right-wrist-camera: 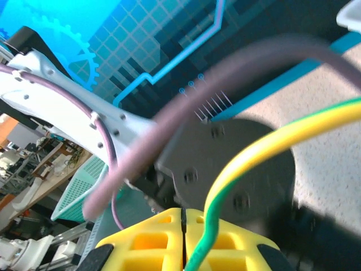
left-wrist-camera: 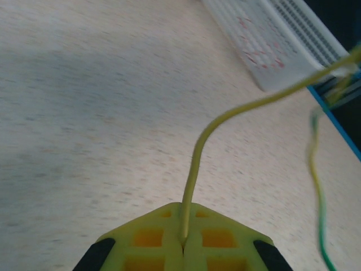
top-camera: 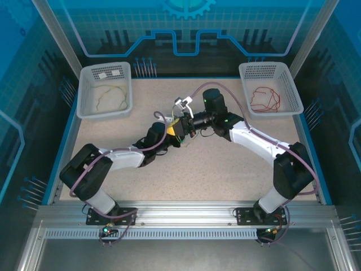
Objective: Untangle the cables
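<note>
Two robot arms meet over the middle of a speckled bench (top-camera: 225,169), seen from above. The left end effector (left-wrist-camera: 183,240) has its yellow fingers pressed together on a yellow-green cable (left-wrist-camera: 194,164). The cable rises from the seam between them and arcs up to the right, clear of the bench. The right end effector (right-wrist-camera: 183,226) is also closed, and the same cable (right-wrist-camera: 265,144) runs up from beside the seam of its fingers, so it appears clamped there too. A free tail hangs down at the right of the left wrist view, fading from yellow to green.

A white basket at the far left (top-camera: 84,107) holds a loose cable (top-camera: 110,97) in slack curls. A matching basket at the far right (top-camera: 293,93) holds a red cable (top-camera: 265,99), looped on itself.

The held cable looks thin, light and floppy, with just enough spring to keep a curve. It probably slips easily, so a firm pinch near an end, away from any crossing loop, seems the best hold.
</note>
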`<state>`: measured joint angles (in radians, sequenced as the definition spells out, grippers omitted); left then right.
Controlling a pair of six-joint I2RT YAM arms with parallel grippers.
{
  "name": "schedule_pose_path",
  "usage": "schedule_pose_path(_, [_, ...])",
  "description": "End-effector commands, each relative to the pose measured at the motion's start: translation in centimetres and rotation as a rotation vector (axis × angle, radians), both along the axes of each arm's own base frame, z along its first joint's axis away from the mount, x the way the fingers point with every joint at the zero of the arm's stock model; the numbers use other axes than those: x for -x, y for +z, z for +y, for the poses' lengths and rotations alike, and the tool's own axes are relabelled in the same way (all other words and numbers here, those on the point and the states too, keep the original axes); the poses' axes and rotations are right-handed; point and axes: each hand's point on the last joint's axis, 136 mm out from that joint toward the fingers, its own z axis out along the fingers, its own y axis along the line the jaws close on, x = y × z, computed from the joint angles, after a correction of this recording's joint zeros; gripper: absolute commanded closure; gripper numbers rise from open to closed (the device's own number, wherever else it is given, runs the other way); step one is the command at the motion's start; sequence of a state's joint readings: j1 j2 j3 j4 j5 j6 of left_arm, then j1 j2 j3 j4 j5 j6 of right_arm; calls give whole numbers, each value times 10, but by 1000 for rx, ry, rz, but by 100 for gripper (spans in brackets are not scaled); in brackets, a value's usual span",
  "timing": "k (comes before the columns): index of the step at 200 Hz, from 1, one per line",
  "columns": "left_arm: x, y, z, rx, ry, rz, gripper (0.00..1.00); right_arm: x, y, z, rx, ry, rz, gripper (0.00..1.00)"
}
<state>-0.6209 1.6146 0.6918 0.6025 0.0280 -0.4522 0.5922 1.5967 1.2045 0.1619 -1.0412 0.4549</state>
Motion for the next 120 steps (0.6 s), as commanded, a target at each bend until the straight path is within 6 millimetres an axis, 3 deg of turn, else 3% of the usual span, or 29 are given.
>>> schedule_pose_path(1, [7, 39, -31, 137, -120, -126, 100, -10, 42, -7, -113, -24, -119, 100])
schedule_pose_path(27, [21, 62, -26, 226, -150, -251, 100, -33, 44, -22, -127, -150, -93, 100])
schedule_pose_path(62, [33, 66, -25, 198, -196, -287, 100, -54, 36, -36, -92, -286, -13, 100])
schedule_pose_path(69, [33, 66, -23, 185, -191, -297, 91, -54, 36, -37, -92, -291, -14, 100])
schedule_pose_path(76, [33, 65, -19, 166, -178, -312, 76, -54, 36, -38, -90, -303, -16, 100])
schedule_pose_path(93, [32, 63, -5, 119, -124, -357, 74, -56, 37, -44, -61, -345, -15, 100])
schedule_pose_path(106, [33, 67, 9, 84, -71, -403, 61, -60, 32, -51, -23, -390, 9, 100])
schedule_pose_path(120, [35, 73, 27, 50, -5, -451, 58, -68, 27, -61, 4, -442, 47, 100])
